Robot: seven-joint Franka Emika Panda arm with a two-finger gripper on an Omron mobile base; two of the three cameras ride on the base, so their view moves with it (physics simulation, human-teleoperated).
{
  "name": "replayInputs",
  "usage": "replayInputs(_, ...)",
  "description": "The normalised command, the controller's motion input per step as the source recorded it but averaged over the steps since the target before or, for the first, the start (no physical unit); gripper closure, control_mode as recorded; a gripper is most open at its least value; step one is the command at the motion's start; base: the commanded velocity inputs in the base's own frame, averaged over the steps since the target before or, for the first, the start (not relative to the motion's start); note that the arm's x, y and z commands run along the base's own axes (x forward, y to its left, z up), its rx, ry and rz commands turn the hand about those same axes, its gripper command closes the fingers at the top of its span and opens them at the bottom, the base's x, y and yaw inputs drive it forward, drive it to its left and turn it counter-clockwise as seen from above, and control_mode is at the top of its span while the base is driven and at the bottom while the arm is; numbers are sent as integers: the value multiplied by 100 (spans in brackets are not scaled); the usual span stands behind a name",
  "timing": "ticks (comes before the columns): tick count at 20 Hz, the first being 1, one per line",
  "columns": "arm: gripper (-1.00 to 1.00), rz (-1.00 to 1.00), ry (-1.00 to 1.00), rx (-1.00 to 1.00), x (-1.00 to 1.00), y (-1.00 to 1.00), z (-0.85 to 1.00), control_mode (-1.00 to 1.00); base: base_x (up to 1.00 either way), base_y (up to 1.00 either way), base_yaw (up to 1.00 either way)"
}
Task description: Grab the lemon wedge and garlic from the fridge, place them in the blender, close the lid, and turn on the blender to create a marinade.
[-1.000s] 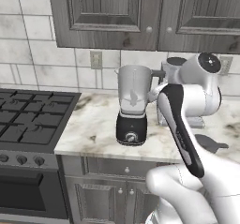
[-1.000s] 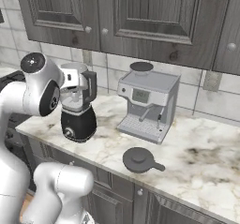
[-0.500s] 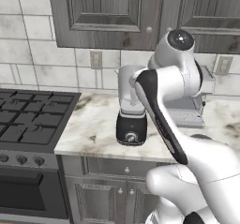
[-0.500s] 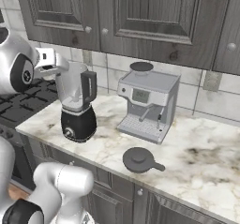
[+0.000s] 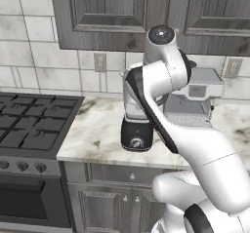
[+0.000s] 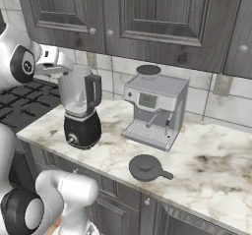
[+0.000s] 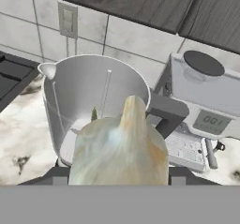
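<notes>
I work in a home kitchen: dark wood cabinets (image 6: 147,13), tiled wall (image 5: 29,66), gas stove (image 5: 29,125), marble table (image 6: 206,155), coffee machine (image 6: 155,106).

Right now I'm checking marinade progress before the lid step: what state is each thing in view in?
garlic: held between the jaws, above the open jar
blender: upright on the counter, jar uncovered, something pale and greenish already inside
lid: lying on the counter, off the jar
coffee machine: upright beside the blender
upper cabinets: doors closed
</notes>
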Motion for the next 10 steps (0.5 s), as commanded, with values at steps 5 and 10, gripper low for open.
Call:
replayInputs(5, 100, -15, -1, 7, 37, 5, -3, -100, 0, 0, 0)
replayInputs(10, 100, -1, 0, 4, 46, 0, -19, -100, 0, 0, 0)
